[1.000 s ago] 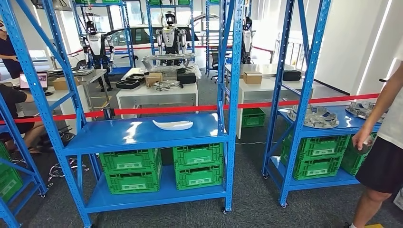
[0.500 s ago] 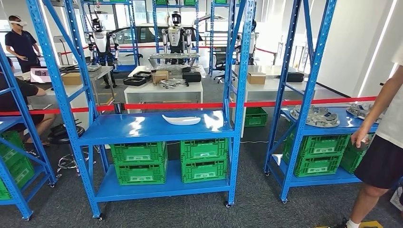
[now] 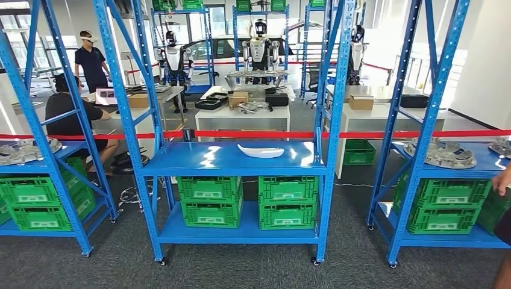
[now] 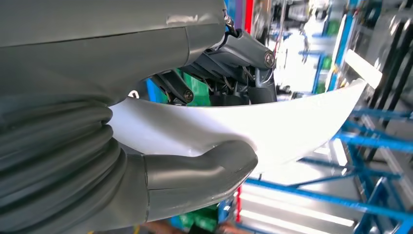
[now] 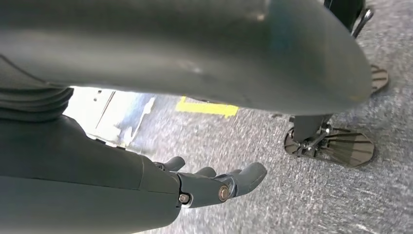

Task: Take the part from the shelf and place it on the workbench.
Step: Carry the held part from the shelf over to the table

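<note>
The left hand (image 4: 195,136) clamps the thin, glossy white curved plastic part (image 4: 292,122) mid-span—seemingly light, stiff, slippery—while the right hand's fingers (image 5: 214,183) hang loosely released.

Part (image 4: 272,124): white, glossy, curved shell tapering to a point; gripped in left hand (image 4: 214,131), thumb on one face, fingers (image 4: 243,63) on the other. Shelf (image 3: 229,159): blue, another white part (image 3: 260,150) lying flat.

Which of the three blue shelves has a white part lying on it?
The middle shelf: a white curved part lies on its upper deck, while the side shelves carry grey metal pieces.
</note>
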Available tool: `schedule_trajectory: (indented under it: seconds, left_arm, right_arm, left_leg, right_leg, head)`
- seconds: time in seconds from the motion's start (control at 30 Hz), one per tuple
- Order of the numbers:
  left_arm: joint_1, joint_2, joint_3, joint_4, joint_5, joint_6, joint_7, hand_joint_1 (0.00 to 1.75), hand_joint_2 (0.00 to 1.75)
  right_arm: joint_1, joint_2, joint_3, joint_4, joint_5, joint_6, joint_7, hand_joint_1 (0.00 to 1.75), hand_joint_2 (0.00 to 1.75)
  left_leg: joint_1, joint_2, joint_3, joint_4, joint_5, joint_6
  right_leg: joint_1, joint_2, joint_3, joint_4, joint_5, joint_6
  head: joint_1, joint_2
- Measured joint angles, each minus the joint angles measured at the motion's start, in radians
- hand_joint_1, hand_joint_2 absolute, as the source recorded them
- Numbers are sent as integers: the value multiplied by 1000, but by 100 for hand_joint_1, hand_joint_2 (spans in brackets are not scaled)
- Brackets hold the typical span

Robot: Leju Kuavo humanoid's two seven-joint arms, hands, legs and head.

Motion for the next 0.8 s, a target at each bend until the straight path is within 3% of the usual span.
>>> schedule_trajectory:
  seconds: [0.07, 0.13, 0.2, 0.27, 0.33, 0.37, 0.4, 0.43, 0.5, 0.57, 0.63, 0.7, 0.8]
  left_arm:
    - [-2, -11, 0, -1, 8, -1, 6, 175, 175]
    - [-14, -18, -4, 9, 17, -7, 20, 175, 175]
    - [-39, -23, -17, 26, 19, -16, 31, 175, 175]
    - [-68, -29, -37, 47, 19, -22, 37, 175, 175]
    - [-85, -32, -53, 64, 19, -25, 40, 175, 175]
    - [-90, -33, -59, 71, 19, -26, 40, 175, 175]
    - [-95, -33, -65, 77, 19, -27, 41, 175, 175]
    - [-101, -33, -70, 83, 20, -28, 41, 175, 175]
    - [-109, -35, -80, 91, 22, -30, 42, 175, 175]
    - [-115, -38, -88, 97, 25, -31, 43, 175, 175]
    - [-117, -40, -93, 102, 27, -32, 44, 175, 175]
    - [-119, -41, -94, 103, 29, -32, 46, 175, 175]
    - [-124, -42, -94, 106, 30, -32, 48, 175, 175]
  right_arm:
    - [-6, -4, 6, 0, -3, 7, 0, 0, 0]
    - [-13, -6, 7, 0, -18, 0, 0, 0, 0]
    - [-15, -10, 6, -1, -34, -10, 0, 0, 0]
    - [-10, -13, 6, -2, -48, -16, 0, 0, 0]
    - [-3, -15, 6, -2, -54, -19, 0, 0, 0]
    - [1, -17, 5, -2, -55, -21, 0, 0, 0]
    - [3, -18, 5, -2, -55, -21, 0, 0, 0]
    - [4, -19, 5, -2, -55, -22, 0, 0, 0]
    - [4, -20, 5, -2, -55, -22, -1, 0, 0]
    - [6, -21, 4, -2, -55, -22, -1, 0, 0]
    - [7, -20, 4, -2, -55, -21, 0, 0, 0]
    - [6, -20, 4, -2, -53, -21, 0, 0, 0]
    - [12, -20, 3, -2, -51, -21, 0, 0, 0]
  left_leg:
    - [-8, 23, 31, -58, 1, 16]
    - [-10, 2, 23, -64, 5, 38]
    - [-8, -21, 16, -69, 14, 57]
    - [-7, -44, 8, -72, 23, 69]
    - [-10, -69, -1, -70, 29, 73]
    - [-12, -82, -4, -68, 32, 74]
    - [-14, -95, -7, -66, 34, 73]
    - [-15, -107, -10, -63, 36, 72]
    - [-16, -130, -15, -57, 38, 67]
    - [-17, -148, -24, -53, 43, 57]
    - [-15, -166, -33, -55, 52, 44]
    - [-17, -143, -48, -36, 39, 34]
    - [-13, -74, -116, 121, -54, 21]
  right_leg:
    - [5, -20, -2, 7, -2, 12]
    - [6, -37, -2, 9, -2, 24]
    - [1, -6, -14, 38, -26, 35]
    - [-1, 53, -62, 145, -88, 40]
    - [0, 76, -123, 270, -138, 39]
    - [1, 79, -136, 294, -136, 36]
    - [2, 82, -131, 280, -115, 32]
    - [3, 88, -108, 230, -80, 27]
    - [4, 126, -45, 95, -20, 17]
    - [6, 151, -18, 28, -3, 13]
    - [6, 135, -20, 23, 1, 8]
    - [2, 112, -20, 15, 10, -5]
    - [1, 71, -24, 10, 16, -15]
  head:
    - [1, 0]
    - [4, 0]
    - [4, 0]
    - [7, 0]
    - [9, 0]
    - [9, 0]
    - [10, 0]
    - [10, 0]
    - [10, 0]
    - [10, 0]
    - [9, 0]
    - [8, 0]
    - [3, 0]
